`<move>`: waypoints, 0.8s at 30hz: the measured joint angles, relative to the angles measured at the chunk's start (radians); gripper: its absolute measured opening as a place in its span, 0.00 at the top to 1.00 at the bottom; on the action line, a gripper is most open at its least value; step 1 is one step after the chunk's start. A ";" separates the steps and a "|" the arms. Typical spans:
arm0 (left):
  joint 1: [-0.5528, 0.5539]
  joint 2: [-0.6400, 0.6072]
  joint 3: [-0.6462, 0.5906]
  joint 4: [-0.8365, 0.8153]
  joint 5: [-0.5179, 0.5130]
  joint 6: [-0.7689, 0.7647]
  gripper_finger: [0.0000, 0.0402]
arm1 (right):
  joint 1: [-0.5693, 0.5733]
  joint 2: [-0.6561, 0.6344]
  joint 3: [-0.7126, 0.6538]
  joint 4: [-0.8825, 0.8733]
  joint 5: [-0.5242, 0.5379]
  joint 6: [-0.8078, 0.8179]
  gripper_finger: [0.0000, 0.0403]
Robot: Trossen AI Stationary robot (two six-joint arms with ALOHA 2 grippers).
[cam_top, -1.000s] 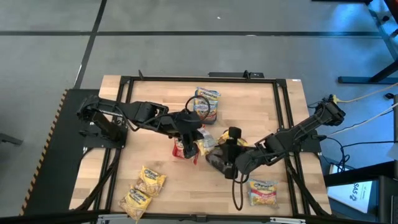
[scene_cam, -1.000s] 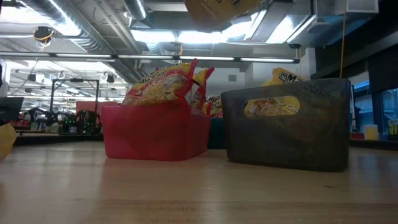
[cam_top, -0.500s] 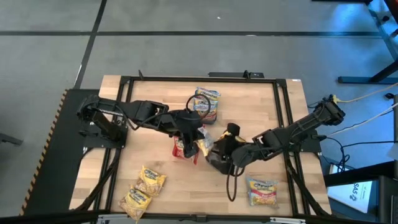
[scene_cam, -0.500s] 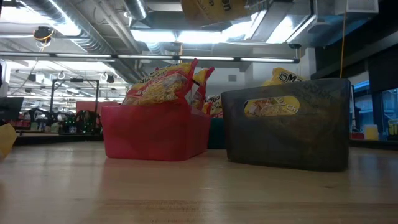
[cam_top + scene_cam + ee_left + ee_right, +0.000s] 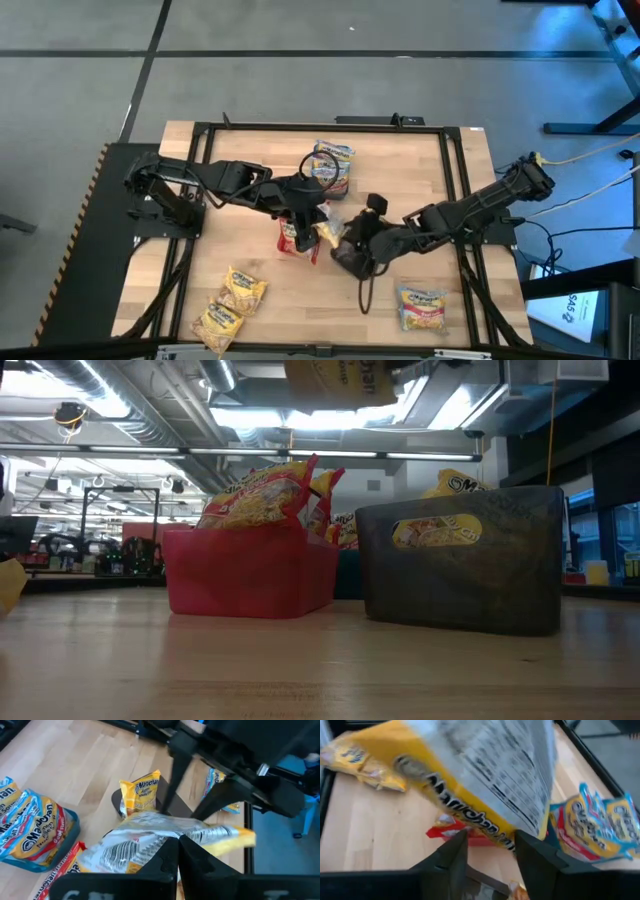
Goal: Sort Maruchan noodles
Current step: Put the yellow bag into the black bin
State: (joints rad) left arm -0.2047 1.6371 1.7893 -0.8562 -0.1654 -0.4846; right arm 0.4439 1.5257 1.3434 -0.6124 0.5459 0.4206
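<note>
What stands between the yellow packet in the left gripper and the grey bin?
The right gripper does: its open fingers sit at the yellow packet held by the shut left gripper, seemingly just above the grey bin. Nothing else visible.

Two yellow-orange packets [image 5: 231,306] lie loose on the worktop [image 5: 250,180], well apart from the left pincer [image 5: 318,232]. One more loose packet [image 5: 422,307] lies well apart from the right pincer [image 5: 362,240]. There are three trays: a red one [image 5: 250,575], a dark grey one [image 5: 462,560] and a teal one [image 5: 37,865]. How many packets each tray holds cannot be counted.
</note>
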 joint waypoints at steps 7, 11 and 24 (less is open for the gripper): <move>0.011 0.000 0.000 0.000 0.000 -0.002 1.00 | -0.013 0.000 0.000 -0.030 0.007 0.046 0.38; 0.011 0.000 0.000 0.001 0.000 -0.004 1.00 | -0.013 0.000 0.000 -0.026 0.049 0.013 0.27; 0.009 0.000 0.000 0.007 0.056 -0.030 1.00 | -0.013 0.000 0.000 -0.017 0.130 0.000 0.31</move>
State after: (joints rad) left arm -0.1955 1.6375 1.7893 -0.8492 -0.1089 -0.5144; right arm 0.4313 1.5257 1.3434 -0.6290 0.6759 0.4206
